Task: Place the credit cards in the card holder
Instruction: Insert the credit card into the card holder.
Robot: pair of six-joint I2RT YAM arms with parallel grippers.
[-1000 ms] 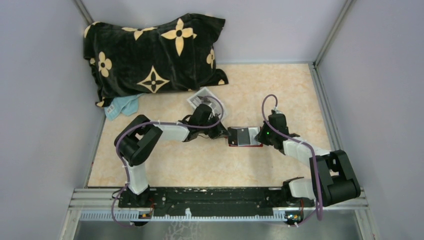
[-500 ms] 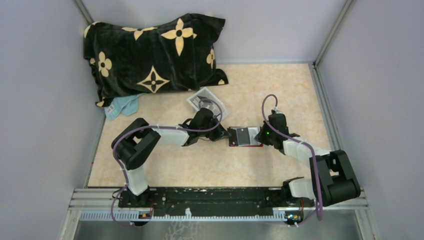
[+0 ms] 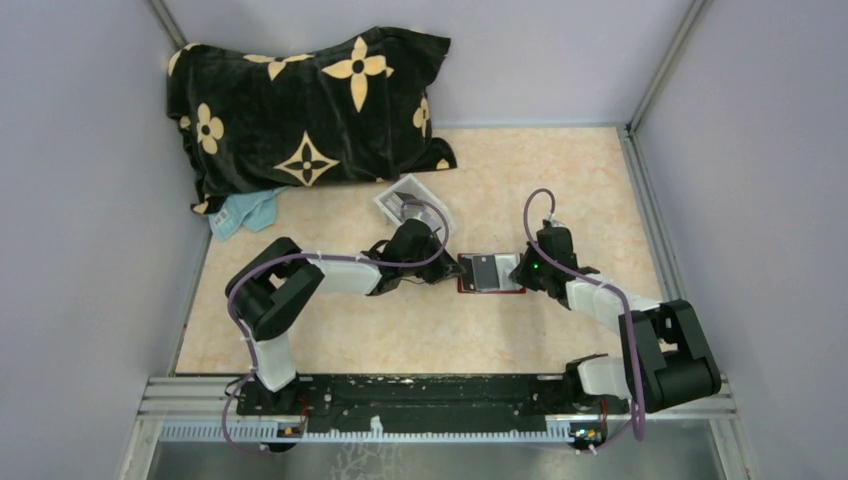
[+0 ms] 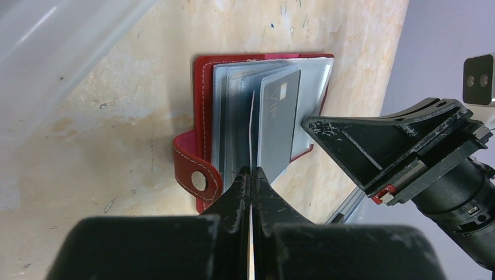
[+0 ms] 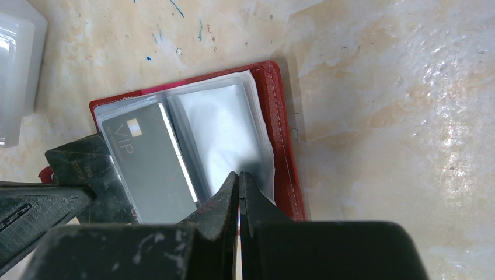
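We see left gripper (image 4: 252, 171) clamped on a likely stiff, slick card (image 4: 252, 125) by its lower edge mid-frame, right gripper (image 5: 238, 175) clenched, tips on floppy-sleeved card holder (image 5: 285, 134).

Red card holder (image 4: 201, 116), grey card (image 4: 279, 122) — black pillow (image 3: 300, 110) with tan flowers.

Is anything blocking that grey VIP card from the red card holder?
Nothing visible does. The grey VIP card lies on the open card holder among its clear sleeves. The left gripper is shut on a thin edge beside it; the right gripper, shut, touches the sleeves on its other side.
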